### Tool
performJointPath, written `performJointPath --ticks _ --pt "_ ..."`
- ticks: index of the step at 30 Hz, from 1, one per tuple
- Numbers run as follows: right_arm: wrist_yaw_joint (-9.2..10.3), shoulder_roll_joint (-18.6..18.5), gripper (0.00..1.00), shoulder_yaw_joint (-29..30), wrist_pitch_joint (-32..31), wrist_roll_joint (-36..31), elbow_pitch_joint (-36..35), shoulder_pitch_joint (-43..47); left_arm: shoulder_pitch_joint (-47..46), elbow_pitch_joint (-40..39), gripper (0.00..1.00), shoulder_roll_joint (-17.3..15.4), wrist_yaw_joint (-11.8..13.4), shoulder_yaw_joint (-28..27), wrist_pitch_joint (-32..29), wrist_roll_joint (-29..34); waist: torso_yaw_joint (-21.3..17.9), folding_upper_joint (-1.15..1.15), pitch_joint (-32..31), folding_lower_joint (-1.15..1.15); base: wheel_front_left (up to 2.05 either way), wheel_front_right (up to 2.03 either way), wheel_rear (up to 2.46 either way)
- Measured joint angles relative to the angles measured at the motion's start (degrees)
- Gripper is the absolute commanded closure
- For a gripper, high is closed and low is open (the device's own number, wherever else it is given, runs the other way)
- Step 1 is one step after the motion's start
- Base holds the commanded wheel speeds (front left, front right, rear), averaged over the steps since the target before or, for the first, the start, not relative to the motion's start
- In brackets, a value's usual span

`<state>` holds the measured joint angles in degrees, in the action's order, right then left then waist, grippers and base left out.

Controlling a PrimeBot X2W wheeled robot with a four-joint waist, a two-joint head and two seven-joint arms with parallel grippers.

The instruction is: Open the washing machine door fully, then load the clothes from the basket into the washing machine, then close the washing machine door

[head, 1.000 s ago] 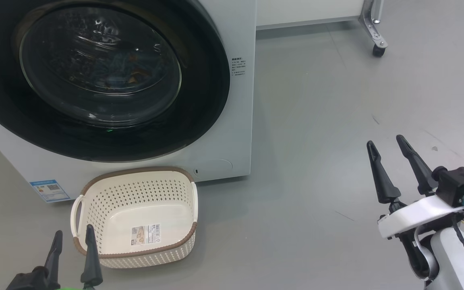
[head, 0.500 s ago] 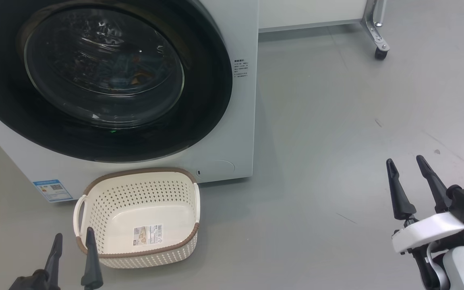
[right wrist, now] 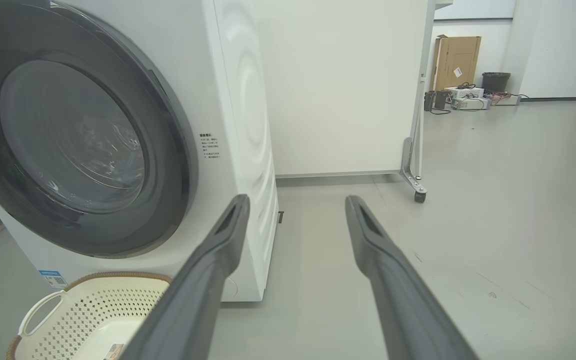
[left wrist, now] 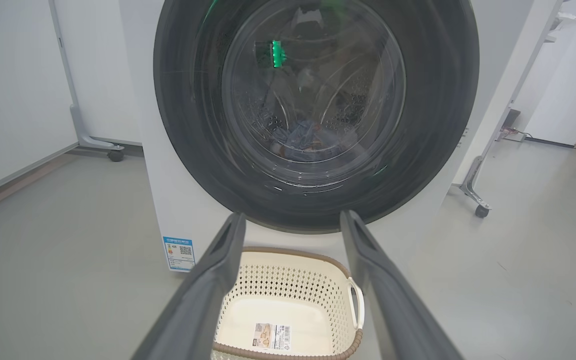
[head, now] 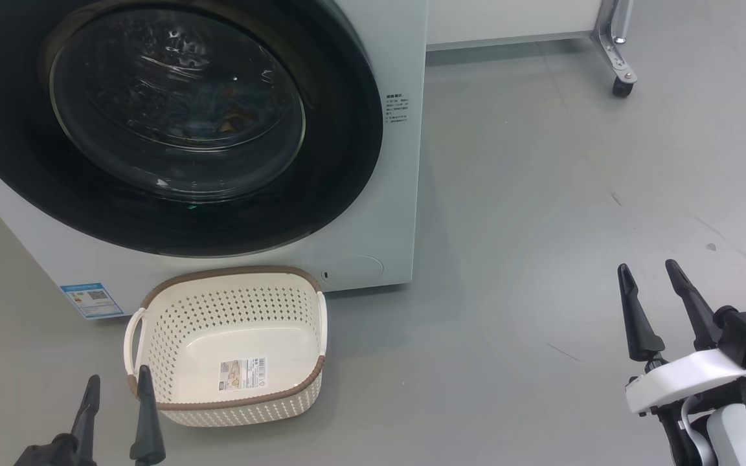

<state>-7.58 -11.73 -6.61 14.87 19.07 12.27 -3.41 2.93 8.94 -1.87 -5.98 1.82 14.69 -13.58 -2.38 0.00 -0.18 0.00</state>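
The washing machine door point(head: 179, 123) is sitting shut against the washing machine point(head: 405, 194), and the clothes point(left wrist: 303, 140) are lying inside, showing dimly through it (a bit of blue and orange-brown). The basket point(head: 230, 270) is standing on the floor point(head: 509, 259) just before the machine, its sticker point(head: 243, 374) showing. The left gripper point(head: 118, 375) is hovering by the basket's near corner, fingers spread, holding nothing. The right gripper point(head: 646, 265) is hanging well off to the right, likewise spread and holding nothing.

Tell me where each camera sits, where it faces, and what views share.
Head view: high, looking down at closed washing machine door, empty basket; left fingers, right fingers at lower corners.
Left wrist view: low, squarely facing the door; own fingers above basket.
Right wrist view: low, obliquely facing door; own fingers.
Shared: door, basket.
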Motion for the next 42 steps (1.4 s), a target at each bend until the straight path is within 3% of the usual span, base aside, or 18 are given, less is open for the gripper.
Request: performJointPath --ticks 15,16,21,26,42 --pt "0.0 0.3 0.0 0.5 0.0 -0.9 0.0 0.3 0.0 -0.5 0.0 0.0 -0.2 -0.1 0.0 -0.4 0.5 0.0 -0.1 0.0 0.0 0.0 0.0" --pt "0.0 0.5 1.0 0.5 0.0 -0.9 0.4 0.4 0.0 -0.1 1.0 0.1 -0.2 0.0 0.0 -0.5 0.5 0.0 -0.1 0.0 0.0 0.0 0.0" --pt "0.0 2.9 1.0 -0.3 0.0 -0.8 3.6 3.5 0.8 3.3 1.0 1.2 -0.2 0.3 -0.1 -0.6 0.5 0.0 -0.1 0.0 0.0 0.0 0.0" --pt "0.0 3.1 1.0 -0.2 -0.5 1.5 3.5 3.8 0.8 3.9 1.0 1.2 -0.2 -0.1 -1.0 -2.7 0.6 0.0 -0.1 0.0 0.0 0.0 0.0" --pt "0.0 4.2 1.0 1.8 -3.4 14.5 3.2 3.8 -0.2 5.4 1.0 1.2 -0.2 -1.6 -5.2 -16.6 0.9 0.0 0.0 0.0 0.0 0.0 0.0"
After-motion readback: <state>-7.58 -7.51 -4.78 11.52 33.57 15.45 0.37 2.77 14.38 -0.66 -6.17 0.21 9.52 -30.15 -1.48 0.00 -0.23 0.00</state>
